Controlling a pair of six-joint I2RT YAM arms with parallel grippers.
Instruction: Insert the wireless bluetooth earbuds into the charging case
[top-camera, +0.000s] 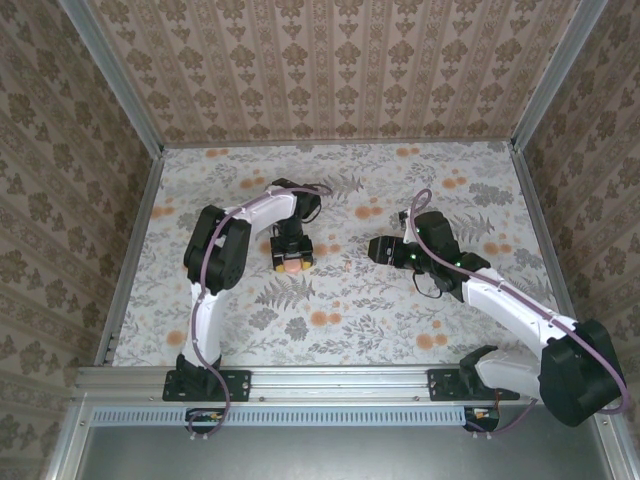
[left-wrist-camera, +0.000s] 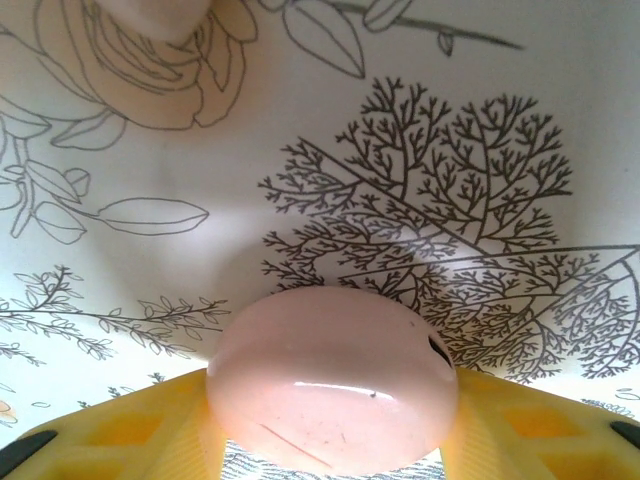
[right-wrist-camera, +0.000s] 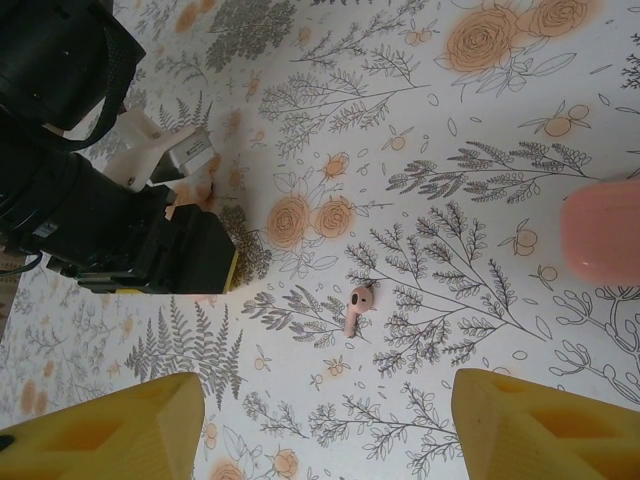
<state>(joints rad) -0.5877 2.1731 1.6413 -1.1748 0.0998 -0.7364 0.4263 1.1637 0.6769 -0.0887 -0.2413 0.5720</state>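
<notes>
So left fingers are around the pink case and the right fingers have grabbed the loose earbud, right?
Not quite. In the right wrist view the earbud lies loose on the floral table, ahead of the right fingers, which stand apart with nothing between them. The pink case does sit between the left fingers.

3 damask-papered walls (top-camera: 330, 60) enclose a floral tablecloth (top-camera: 340, 320) (aluminium rail (top-camera: 340, 378) in front).
</notes>
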